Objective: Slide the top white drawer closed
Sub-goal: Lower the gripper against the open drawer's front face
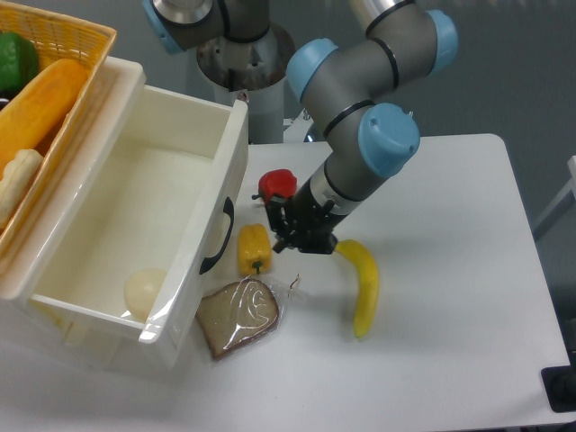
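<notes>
The top white drawer [135,193] is pulled far out of its cabinet, toward the right. Its front panel [229,193] carries a curved black handle [217,237]. A pale round item [144,290] lies inside at the near corner. My gripper [277,227] hangs well above the table just right of the drawer front, apart from the handle and pointing toward it. It holds nothing. Its dark fingers are nearly shut.
A yellow woven basket [85,40] with toy food sits on top of the cabinet at the far left. On the table lie a red pepper [277,183], a yellow pepper [254,249], a banana [363,283] and a bagged bread slice [238,315].
</notes>
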You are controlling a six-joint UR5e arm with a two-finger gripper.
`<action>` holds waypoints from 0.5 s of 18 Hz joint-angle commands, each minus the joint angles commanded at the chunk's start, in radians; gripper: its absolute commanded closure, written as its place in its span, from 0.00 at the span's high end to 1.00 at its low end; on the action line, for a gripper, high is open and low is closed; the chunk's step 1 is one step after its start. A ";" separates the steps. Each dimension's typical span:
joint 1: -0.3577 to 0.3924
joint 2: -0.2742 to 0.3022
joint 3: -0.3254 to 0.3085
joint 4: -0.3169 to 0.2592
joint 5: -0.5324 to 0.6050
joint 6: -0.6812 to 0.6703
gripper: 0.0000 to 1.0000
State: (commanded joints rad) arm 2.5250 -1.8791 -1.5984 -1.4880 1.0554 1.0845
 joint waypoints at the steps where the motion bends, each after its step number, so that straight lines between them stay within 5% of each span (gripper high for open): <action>1: -0.005 0.000 0.009 -0.002 -0.005 0.000 0.10; 9: -0.029 0.002 0.015 -0.008 -0.035 0.000 0.10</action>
State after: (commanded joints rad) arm 2.4958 -1.8776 -1.5831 -1.4956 1.0201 1.0845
